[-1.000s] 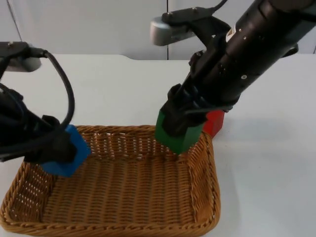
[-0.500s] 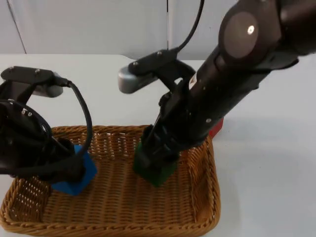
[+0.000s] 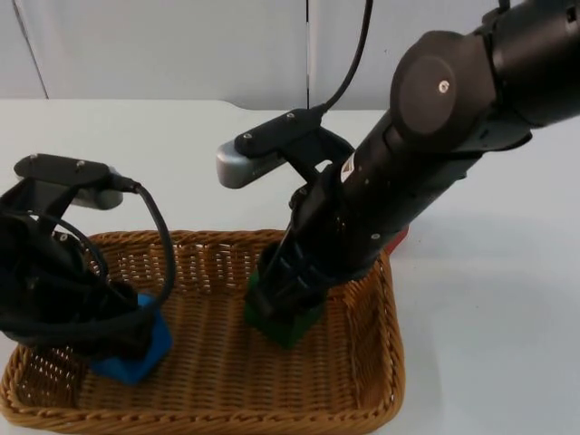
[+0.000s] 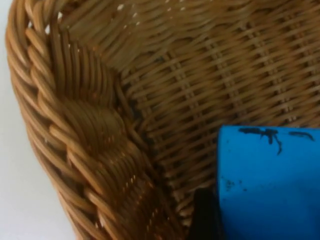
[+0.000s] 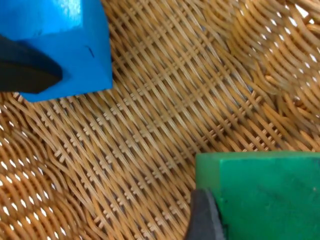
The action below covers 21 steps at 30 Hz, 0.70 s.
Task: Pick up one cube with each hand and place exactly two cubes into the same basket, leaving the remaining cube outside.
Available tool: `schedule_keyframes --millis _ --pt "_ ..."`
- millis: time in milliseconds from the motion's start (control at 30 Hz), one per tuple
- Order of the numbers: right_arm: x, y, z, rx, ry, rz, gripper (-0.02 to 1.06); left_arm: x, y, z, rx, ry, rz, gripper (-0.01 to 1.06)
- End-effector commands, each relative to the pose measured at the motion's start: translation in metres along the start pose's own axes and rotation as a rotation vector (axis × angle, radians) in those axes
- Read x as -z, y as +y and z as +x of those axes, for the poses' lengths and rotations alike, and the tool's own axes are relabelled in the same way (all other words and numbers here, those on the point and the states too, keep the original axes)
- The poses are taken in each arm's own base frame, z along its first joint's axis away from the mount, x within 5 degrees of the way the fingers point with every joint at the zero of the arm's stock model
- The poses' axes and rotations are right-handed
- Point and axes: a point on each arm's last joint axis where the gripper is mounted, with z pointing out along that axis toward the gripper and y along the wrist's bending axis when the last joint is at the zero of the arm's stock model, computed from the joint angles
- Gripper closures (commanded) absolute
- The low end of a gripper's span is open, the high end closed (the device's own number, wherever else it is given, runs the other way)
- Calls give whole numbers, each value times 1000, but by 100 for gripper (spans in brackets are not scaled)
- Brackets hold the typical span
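Note:
The wicker basket stands at the table's front. Inside its left end sits the blue cube, with my left gripper shut on it, close to the curved basket wall. The same blue cube is right beside a black fingertip. My right gripper is shut on the green cube, low over the basket's woven floor near its middle. The right wrist view holds the green cube and, across the weave, the blue cube. A sliver of the red cube lies on the table behind the basket's right rim.
White table top runs open to the right of the basket and behind it up to the grey wall. The right arm's bulk hangs over the basket's back right corner and the red cube.
Both arms have gone down into the basket with their cubes. The green cube moved left and down from the back right rim; the blue cube sank toward the floor at the left end.

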Motion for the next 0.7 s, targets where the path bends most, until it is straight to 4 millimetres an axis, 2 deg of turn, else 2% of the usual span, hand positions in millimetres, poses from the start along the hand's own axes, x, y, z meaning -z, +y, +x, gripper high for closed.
schedule_keyframes --millis 0,67,167,200,300,333,433,500,667 --pt "0 2 -3 13 -16 2 103 -1 -1 1 15 -1 -1 105" --pt "0 2 -3 13 -14 1 96 -1 -1 1 17 0 0 103" --pt "0 2 -3 13 -14 1 80 -1 -1 0 25 -2 1 89" --pt "0 2 -3 13 -14 1 80 -1 -1 0 25 -2 1 89" --pt "0 2 -3 14 -14 1 61 -1 -1 0 30 -3 2 63" --pt "0 2 -3 14 -14 1 61 -1 -1 0 30 -3 2 63" --pt "0 2 -3 14 -14 1 47 -1 -1 0 43 -6 2 42" --pt "0 2 -4 15 -16 0 40 -1 -1 0 47 -9 1 32" --pt "15 4 -14 21 -50 -2 39 3 -2 -2 46 -28 2 28"
